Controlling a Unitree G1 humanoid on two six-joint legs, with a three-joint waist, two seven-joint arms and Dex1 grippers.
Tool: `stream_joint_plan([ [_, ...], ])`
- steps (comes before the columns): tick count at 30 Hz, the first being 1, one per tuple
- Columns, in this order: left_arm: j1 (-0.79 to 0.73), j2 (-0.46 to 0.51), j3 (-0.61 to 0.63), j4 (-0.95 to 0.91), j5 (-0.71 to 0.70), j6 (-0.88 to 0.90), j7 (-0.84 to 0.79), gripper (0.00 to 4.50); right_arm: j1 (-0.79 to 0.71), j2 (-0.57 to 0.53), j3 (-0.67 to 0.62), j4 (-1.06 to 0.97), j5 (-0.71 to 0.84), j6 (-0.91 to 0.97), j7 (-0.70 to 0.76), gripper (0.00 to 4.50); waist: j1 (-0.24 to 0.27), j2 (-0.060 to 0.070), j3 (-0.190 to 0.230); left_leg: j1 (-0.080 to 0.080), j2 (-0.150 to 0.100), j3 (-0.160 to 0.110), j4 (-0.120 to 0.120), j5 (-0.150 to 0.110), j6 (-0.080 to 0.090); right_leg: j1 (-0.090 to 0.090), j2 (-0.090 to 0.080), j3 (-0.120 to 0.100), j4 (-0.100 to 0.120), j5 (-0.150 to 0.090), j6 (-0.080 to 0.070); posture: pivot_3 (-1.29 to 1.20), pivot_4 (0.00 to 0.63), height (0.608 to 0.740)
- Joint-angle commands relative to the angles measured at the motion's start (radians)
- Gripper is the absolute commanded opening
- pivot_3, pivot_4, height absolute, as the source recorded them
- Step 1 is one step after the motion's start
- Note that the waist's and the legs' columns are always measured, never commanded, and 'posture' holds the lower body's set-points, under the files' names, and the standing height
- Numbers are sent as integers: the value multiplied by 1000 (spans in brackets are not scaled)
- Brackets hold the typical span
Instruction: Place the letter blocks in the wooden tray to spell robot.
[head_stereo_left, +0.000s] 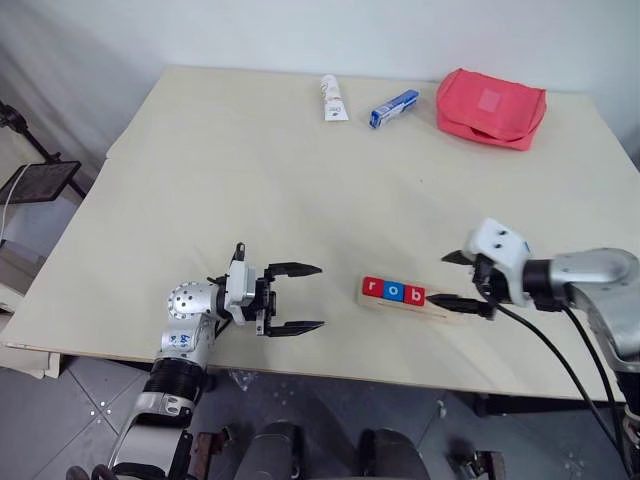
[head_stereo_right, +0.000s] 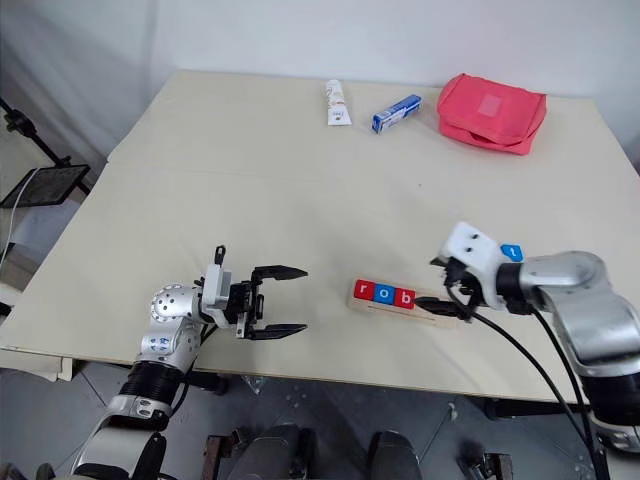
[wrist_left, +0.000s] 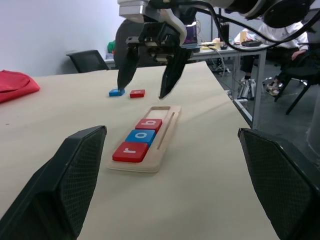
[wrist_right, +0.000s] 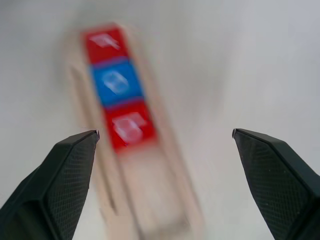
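The wooden tray lies near the table's front edge. Three letter blocks fill its left end: a red r, a blue o and a red b. My right gripper hangs open over the tray's bare right end, holding nothing. In the left wrist view, two loose blocks lie on the table beyond the tray, one blue and one red. The blue one also peeks out beside my right wrist. Left of the tray, my left gripper is open and empty, pointing at it.
At the far edge of the table lie a white tube, a blue-and-white box and a red pouch. The table's front edge runs just below both grippers.
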Motion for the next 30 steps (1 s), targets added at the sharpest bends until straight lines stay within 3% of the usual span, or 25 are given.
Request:
stream_joint_plan([
  [1, 0, 6, 1, -8, -6, -9, -12, 4500, 83, 7, -176, -36, 25, -16, -72, 4481, 0, 0, 0, 0, 0, 0, 0, 0, 0, 0, 0, 0, 0, 0, 0, 0, 150, 740],
  [6, -11, 8, 2, 9, -5, -7, -22, 4500, 269, 114, -442, -34, 83, -71, -147, 4481, 1, 0, 0, 1, 0, 0, 0, 0, 0, 0, 0, 0, 0, 0, 0, 0, 150, 740],
  [9, -22, 7, 1, 21, -5, -6, -33, 4500, 375, 147, -509, 7, 76, -162, -147, 4481, 1, 0, 0, 1, 0, 1, -1, 0, 0, 1, 0, 1, 0, 0, 0, 0, 150, 740],
  [18, -51, 8, 6, 55, -4, -12, -51, 4500, 462, 174, -565, 52, 143, -288, -135, 4481, -3, 0, 0, 3, 1, 3, -1, 0, 0, 1, 1, 2, -1, 0, 0, 0, 150, 740],
  [30, -59, 17, 16, 64, -3, -13, -62, 4500, 490, 170, -567, 51, 199, -298, -168, 4481, -1, 0, 0, 3, 1, 3, -1, 0, 0, 2, 0, 2, -1, 0, 0, 0, 150, 740],
])
